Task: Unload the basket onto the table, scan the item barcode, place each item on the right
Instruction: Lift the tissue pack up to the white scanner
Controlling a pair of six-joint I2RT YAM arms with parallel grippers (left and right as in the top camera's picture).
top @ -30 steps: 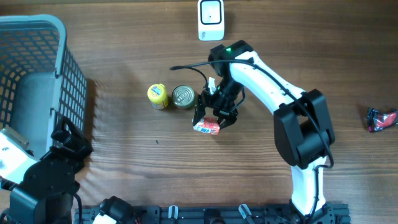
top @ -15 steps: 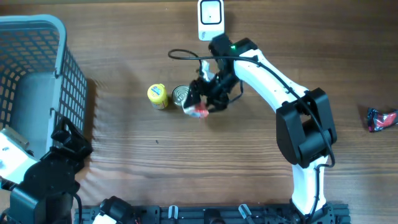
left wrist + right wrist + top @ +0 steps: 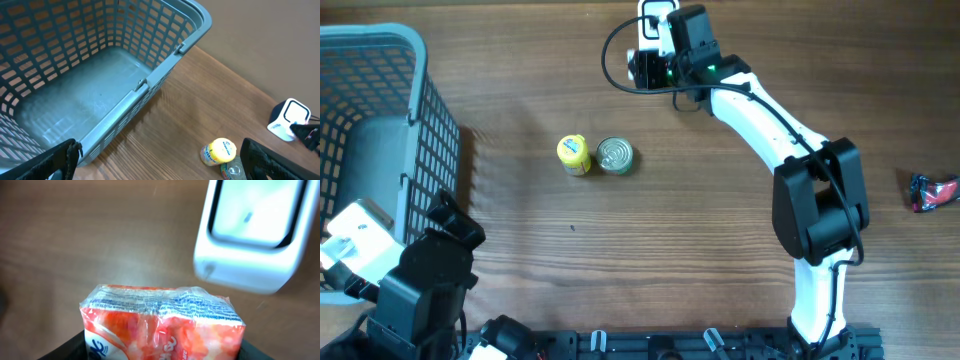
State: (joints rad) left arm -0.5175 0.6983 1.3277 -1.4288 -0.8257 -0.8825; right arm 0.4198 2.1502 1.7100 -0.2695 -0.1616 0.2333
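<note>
The right gripper [image 3: 645, 67], at the top centre of the overhead view, is clamped on the red-and-white packet [image 3: 162, 325]. It holds the packet in the air just beside the white scanner [image 3: 252, 235], presumably so that a printed face meets the reader window. The overhead view gives this layout but hides the packet under the wrist. Only the right wrist view shows it, at lower centre with fine print uppermost and the scanner at upper right; no barcode can be made out. The left gripper [image 3: 160, 162], jaws spread wide and empty, sits at lower left beside the basket [image 3: 192, 37], apparently parked clear of the work.
</note>
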